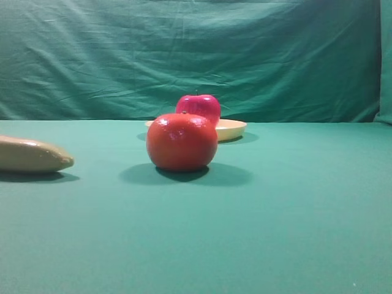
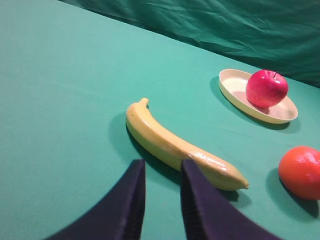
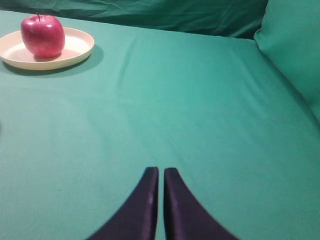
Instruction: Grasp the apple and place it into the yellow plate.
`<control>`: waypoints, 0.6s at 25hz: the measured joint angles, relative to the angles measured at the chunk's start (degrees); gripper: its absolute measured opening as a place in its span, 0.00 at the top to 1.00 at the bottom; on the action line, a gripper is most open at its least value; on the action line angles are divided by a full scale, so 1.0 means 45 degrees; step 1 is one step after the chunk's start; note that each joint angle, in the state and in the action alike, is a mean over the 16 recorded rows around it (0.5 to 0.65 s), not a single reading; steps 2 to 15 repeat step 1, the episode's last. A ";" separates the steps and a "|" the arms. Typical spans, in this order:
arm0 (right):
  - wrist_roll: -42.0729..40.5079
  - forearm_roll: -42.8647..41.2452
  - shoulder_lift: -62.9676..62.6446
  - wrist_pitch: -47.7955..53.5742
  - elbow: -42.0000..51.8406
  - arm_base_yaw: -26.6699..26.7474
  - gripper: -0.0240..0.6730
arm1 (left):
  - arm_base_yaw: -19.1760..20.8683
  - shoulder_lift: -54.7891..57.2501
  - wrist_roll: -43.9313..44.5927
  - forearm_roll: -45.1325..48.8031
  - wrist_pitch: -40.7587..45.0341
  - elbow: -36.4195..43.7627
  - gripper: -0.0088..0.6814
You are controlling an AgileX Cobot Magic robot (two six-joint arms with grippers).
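Apple [image 3: 43,36] sat upright inside yellow plate [image 3: 75,54]; placement looked done. Right tool [image 3: 160,200] closed, empty, low over bench [image 3: 200,110]. Left tool [image 2: 162,200] parted, empty, near banana [image 2: 180,147]. Best: retreat clear, avoid nudging plate.

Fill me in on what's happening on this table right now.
Nothing is being handled at the moment. The apple already sits in the yellow plate, upright with its stem up. The right gripper is shut and empty, low over bare green cloth, well away from the plate. The left gripper is slightly open, holds nothing, and sits just in front of the banana. An orange-red round fruit lies on the cloth in front of the plate, untouched.
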 joint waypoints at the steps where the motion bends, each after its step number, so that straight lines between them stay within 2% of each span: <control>1: -0.0001 0.0000 0.0000 -0.0002 0.0000 0.0000 0.97 | 0.0000 0.0000 0.0000 0.0000 0.0000 0.0000 0.76; 15: -0.0001 0.0000 0.0000 -0.0002 0.0000 0.0000 0.97 | 0.0000 0.0000 0.0000 0.0000 0.0000 0.0000 0.76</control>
